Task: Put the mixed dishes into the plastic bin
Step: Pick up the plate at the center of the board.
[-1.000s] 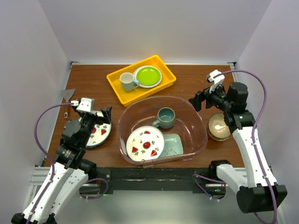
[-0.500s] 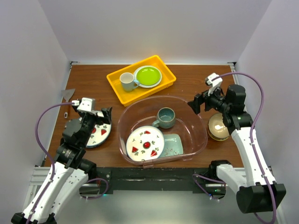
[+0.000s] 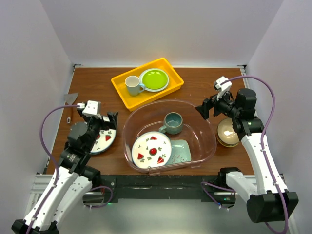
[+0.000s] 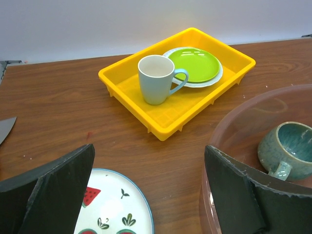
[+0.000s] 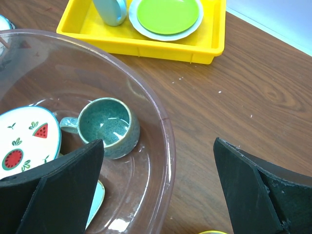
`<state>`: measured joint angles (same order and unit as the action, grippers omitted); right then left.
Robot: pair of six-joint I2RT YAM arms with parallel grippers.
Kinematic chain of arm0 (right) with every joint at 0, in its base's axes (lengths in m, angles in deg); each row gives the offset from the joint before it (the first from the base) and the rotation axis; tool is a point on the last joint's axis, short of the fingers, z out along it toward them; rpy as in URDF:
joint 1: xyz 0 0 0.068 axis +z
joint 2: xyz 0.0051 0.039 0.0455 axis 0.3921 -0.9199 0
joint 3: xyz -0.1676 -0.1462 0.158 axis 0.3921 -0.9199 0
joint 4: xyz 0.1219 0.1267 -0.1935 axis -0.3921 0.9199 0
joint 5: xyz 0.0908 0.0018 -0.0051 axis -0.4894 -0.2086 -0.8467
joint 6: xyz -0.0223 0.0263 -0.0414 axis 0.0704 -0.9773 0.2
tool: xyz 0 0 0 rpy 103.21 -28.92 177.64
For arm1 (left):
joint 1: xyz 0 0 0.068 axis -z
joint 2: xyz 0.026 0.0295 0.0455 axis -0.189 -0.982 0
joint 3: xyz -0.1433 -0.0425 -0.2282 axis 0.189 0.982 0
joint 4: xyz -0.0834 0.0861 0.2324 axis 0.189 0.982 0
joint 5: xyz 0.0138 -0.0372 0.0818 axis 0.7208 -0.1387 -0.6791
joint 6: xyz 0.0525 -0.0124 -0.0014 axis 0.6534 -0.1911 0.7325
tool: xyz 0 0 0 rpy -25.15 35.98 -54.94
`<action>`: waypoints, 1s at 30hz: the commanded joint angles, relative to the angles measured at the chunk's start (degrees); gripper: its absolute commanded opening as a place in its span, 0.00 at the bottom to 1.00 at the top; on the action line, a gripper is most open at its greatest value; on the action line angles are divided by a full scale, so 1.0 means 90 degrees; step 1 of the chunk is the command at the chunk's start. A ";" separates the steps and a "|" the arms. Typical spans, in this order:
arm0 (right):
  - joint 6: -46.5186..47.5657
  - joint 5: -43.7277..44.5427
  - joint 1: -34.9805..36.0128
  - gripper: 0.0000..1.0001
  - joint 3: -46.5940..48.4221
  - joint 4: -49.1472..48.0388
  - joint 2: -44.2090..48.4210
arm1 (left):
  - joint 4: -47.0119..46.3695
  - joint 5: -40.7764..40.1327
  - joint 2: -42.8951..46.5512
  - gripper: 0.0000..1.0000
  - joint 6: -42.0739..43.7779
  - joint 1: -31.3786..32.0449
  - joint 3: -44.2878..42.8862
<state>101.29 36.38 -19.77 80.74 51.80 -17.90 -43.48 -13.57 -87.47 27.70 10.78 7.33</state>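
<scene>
The plastic bin (image 3: 127, 127) sits mid-table and holds a dark teal mug (image 3: 172, 123), a white plate with red motifs (image 3: 151, 149) and a mint-green tray (image 3: 181, 151). A second plate with watermelon motifs (image 3: 103, 141) lies left of the bin. My left gripper (image 3: 105, 121) hovers open over that plate's far edge (image 4: 114, 204), nothing between its fingers. A tan bowl (image 3: 228, 131) stands right of the bin. My right gripper (image 3: 207, 108) hangs open above the bin's right rim (image 5: 165, 126), near the mug (image 5: 107, 124).
At the back stands a yellow tray (image 3: 147, 83) with a white mug (image 3: 132, 85) and a lime-green plate (image 3: 154, 79). A grey flat piece (image 3: 72, 99) lies at the left table edge. White walls close off three sides.
My right gripper has shifted slightly left and down toward the bin's rim. My left gripper has edged a little away from me over the plate. No dish has moved.
</scene>
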 commanded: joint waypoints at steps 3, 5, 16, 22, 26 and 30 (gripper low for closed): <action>0.0111 -0.0208 -0.0036 0.99 -0.0043 -0.0173 0.0125 | -0.0028 -0.0122 -0.0142 1.00 -0.0339 0.0004 -0.0149; 0.0121 -0.0208 -0.0036 0.99 -0.0043 -0.0173 0.0135 | 0.0021 -0.0122 -0.0171 1.00 -0.0427 0.0004 -0.0169; 0.0160 -0.0237 -0.0026 0.99 -0.0043 -0.0153 0.0135 | 0.0792 -0.0327 -0.0815 1.00 -0.1218 0.0004 -0.0832; 0.0169 -0.0257 -0.0036 0.99 -0.0043 -0.0143 0.0135 | 0.1104 -0.0415 -0.1099 1.00 -0.1570 0.0004 -0.1077; 0.0179 -0.0266 -0.0036 0.99 -0.0043 -0.0143 0.0116 | 0.1271 -0.0512 -0.1235 1.00 -0.1775 0.0004 -0.1165; 0.0179 -0.0276 -0.0036 0.99 -0.0043 -0.0143 0.0106 | 0.1446 -0.0639 -0.1362 1.00 -0.1853 0.0004 -0.1253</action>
<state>102.10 35.18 -19.77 80.37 51.80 -17.90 -31.77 -17.35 -98.99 13.28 10.78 -0.99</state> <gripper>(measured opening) 0.986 0.997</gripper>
